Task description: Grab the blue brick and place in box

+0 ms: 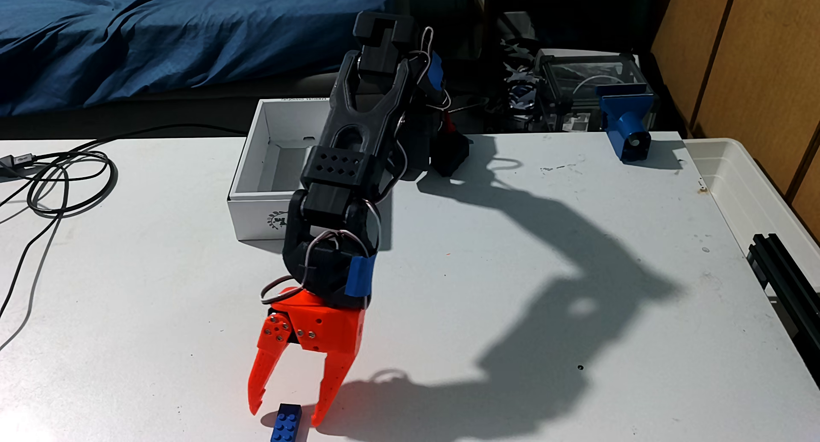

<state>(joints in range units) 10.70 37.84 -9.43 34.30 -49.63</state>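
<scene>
Fixed view: the orange plastic tool (pixel 285 413), faceted and studded with small silver screws, hangs at the bottom centre of the frame with its two tapered, pointed fingers spread wide, gripping nothing. The brick (pixel 286 423), glossy blue plastic with round studs on top, lies on the desk (pixel 510 291) between the two fingertips, touching neither as far as can be seen; its lower end is cut off by the bottom edge of the frame. Above the tool rises the arm (pixel 355 136), matt black printed plastic with a perforated band, looped grey wires and patches of blue tape. The desk is a smooth white sheet with small scuffs and dark specks, and the arm's hard shadow lies across its right half. The box (pixel 257 211), thin white cardboard and open-topped, stands at upper centre, partly behind the arm; part of a dark round wreath emblem shows on its near short side, and small print on its far rim is too fine to read. Coiled black cables (pixel 66 180) lie at the left. A blue block (pixel 628 122) with a round hole stands at upper right.
</scene>
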